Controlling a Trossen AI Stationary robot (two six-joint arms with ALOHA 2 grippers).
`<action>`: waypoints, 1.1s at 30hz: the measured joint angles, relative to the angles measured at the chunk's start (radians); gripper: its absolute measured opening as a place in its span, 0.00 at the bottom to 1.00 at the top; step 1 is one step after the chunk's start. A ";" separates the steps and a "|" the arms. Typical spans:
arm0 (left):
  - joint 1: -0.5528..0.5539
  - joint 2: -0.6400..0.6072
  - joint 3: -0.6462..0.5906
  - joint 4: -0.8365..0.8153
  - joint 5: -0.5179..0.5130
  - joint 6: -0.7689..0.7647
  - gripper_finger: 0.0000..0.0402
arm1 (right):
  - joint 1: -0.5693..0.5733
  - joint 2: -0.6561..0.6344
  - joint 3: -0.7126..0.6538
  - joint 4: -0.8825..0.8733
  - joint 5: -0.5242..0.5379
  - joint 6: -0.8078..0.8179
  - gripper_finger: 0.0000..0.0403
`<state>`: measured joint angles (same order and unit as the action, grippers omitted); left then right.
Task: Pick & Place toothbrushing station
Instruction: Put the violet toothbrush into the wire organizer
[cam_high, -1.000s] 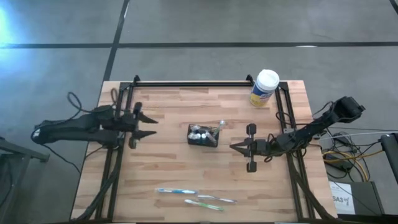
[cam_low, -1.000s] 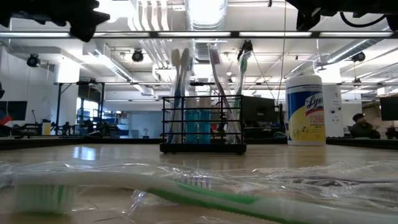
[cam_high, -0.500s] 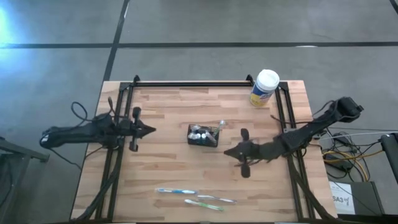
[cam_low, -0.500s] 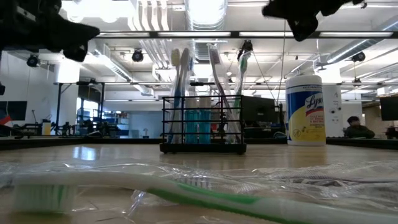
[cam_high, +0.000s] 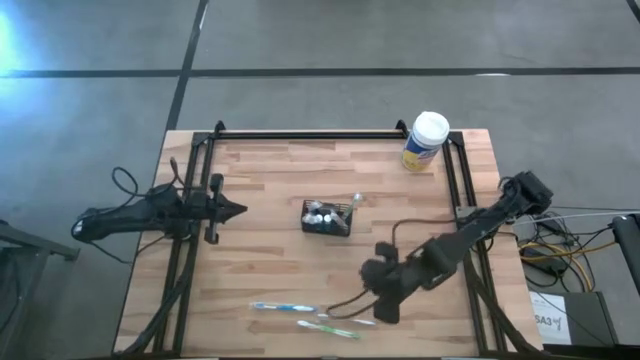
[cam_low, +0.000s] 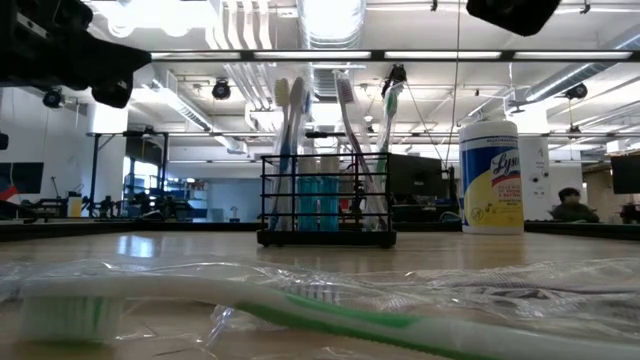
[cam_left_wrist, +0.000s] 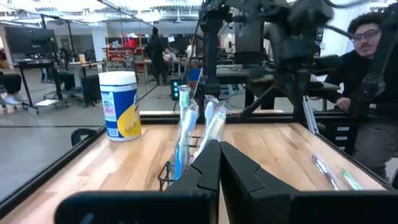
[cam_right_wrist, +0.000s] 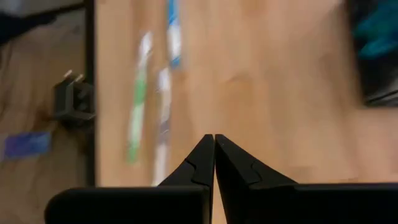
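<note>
Reaching from 3 o'clock toward 6 in the high view, right gripper (cam_high: 378, 300) now hangs clenched, empty, beside loose blue, green and white toothbrushes (cam_high: 315, 317); small black mesh holder box (cam_high: 327, 217) stays central. Left wrist view: left gripper (cam_left_wrist: 219, 163) just snapped closed, empty. Pickup looks imminent.

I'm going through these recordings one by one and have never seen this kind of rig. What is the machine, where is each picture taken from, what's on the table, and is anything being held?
Two dark robot arms work at a wooden table. One camera looks straight down, one sits at table height, and one rides on each wrist.

The left gripper waits at the table's left side, shut and empty. The right gripper is also shut and empty, reaching toward the front edge, where three loose toothbrushes lie in clear wrapping.

In the middle stands a black mesh holder with toothbrushes upright in it. A yellow canister stands at the back right. People show in the room behind.
</note>
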<state>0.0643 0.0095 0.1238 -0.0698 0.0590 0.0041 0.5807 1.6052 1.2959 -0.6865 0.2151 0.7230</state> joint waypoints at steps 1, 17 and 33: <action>0.000 0.001 0.000 0.001 0.000 -0.005 0.02 | 0.004 0.031 0.025 -0.007 -0.029 0.015 0.03; 0.000 0.007 0.000 0.043 0.010 -0.055 0.02 | 0.023 0.435 0.244 -0.017 -0.173 0.078 0.33; 0.000 0.010 0.001 0.043 0.011 -0.061 0.02 | 0.021 0.579 0.292 -0.007 -0.183 0.014 0.45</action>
<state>0.0643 0.0193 0.1246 -0.0269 0.0698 -0.0574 0.6016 2.1841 1.5883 -0.6939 0.0322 0.7369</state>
